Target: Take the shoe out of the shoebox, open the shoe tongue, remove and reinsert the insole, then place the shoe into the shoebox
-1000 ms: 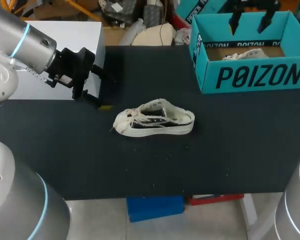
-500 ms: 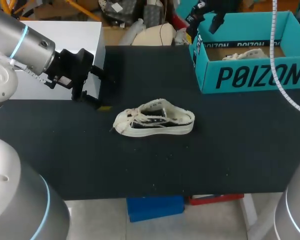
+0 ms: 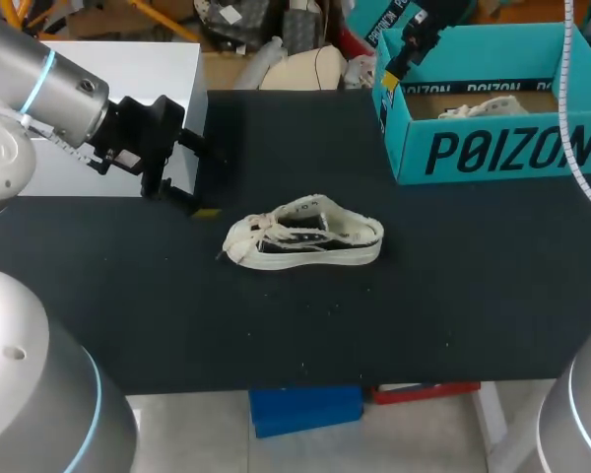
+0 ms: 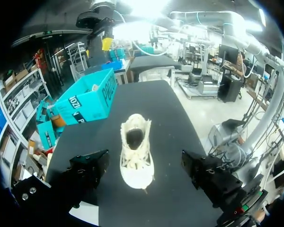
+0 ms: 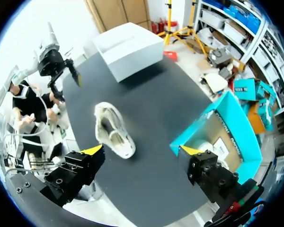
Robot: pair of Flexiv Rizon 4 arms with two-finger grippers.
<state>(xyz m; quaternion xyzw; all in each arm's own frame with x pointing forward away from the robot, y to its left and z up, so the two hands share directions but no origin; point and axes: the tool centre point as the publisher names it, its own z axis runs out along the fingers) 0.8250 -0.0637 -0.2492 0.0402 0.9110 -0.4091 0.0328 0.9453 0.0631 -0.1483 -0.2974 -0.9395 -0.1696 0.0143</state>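
1. Cream-white canvas low-top shoe (image 3: pixel 303 236) sits upright on its sole near the middle of the black table (image 3: pixel 443 305). Its toe points left and its heel right, with the laces loose over the tongue.
2. We see the teal cardboard shoebox (image 3: pixel 502 150) at the far right of the table, open at the top and well apart from the shoe. A second pale shoe (image 3: pixel 483 106) lies inside it.
3. Our left gripper (image 3: pixel 213 183) hangs near the shoe's toe, to its left and a little farther back, without touching it. Its fingers stand wide apart and hold nothing. In the left wrist view the shoe lies ahead of them.
4. Our right gripper (image 5: pixel 142 152) hangs over the shoebox's far left corner, its yellow-tipped fingers spread wide and empty.
5. A white rectangular box (image 3: pixel 128 89) stands at the far left, beside our left arm.
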